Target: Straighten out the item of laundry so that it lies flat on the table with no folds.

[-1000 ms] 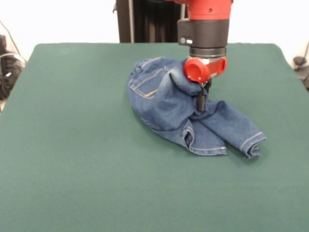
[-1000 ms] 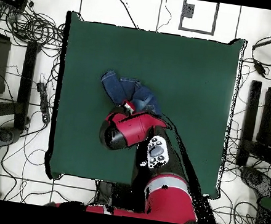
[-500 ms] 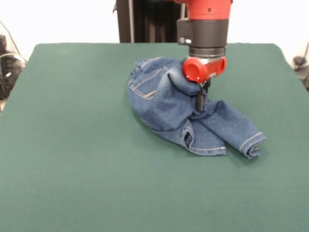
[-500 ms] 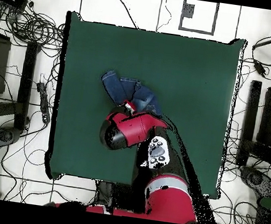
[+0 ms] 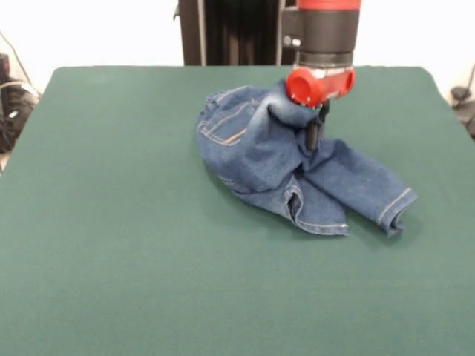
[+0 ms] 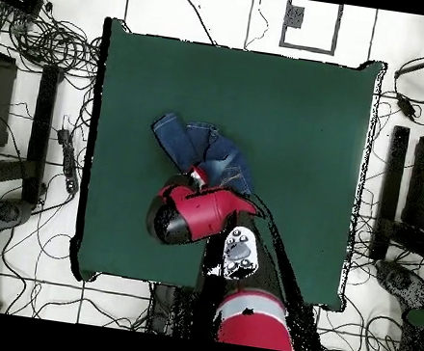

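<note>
The small blue denim jeans point(image 5: 260, 152) lie crumpled on the dark green table point(image 5: 111, 245), right of centre toward the far side in the front view. The waist and a back pocket with orange stitching face left; the two legs trail to the near right, hems folded. My gripper point(image 5: 313, 135) is shut on a bunch of denim at the middle of the jeans and holds it lifted off the table. In the overhead view the jeans point(image 6: 200, 148) show just above my red arm point(image 6: 196, 215), which hides part of them and the gripper.
Cables and equipment point(image 6: 40, 42) lie on the floor around the table. Black stands point(image 6: 403, 191) are at the right in the overhead view. A dark pedestal point(image 5: 230, 33) stands behind the table's far edge.
My gripper has risen and shifted toward the far side in the front view, pulling the pinched denim with it. The legs have dragged a little to the right.
</note>
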{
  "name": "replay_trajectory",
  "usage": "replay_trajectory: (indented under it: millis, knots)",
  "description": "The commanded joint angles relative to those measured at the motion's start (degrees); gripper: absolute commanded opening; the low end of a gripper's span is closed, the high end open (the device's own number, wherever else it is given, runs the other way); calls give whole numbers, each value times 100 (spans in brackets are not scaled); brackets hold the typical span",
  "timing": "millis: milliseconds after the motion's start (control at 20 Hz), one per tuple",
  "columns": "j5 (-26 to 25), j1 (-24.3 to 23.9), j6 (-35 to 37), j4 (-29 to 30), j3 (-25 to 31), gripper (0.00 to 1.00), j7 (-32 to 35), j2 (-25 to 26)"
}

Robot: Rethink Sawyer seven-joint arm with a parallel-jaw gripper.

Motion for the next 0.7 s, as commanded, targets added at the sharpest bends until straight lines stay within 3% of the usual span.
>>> replay_trajectory:
  millis: [50,500,700]
  knots:
    - [396,274,291,1072,-77,0,1652,-85]
    - [1067,885,-9,2390,-810,0,2128,-947]
    - [1383,1019,-112,2846,-965,0,2216,-1056]
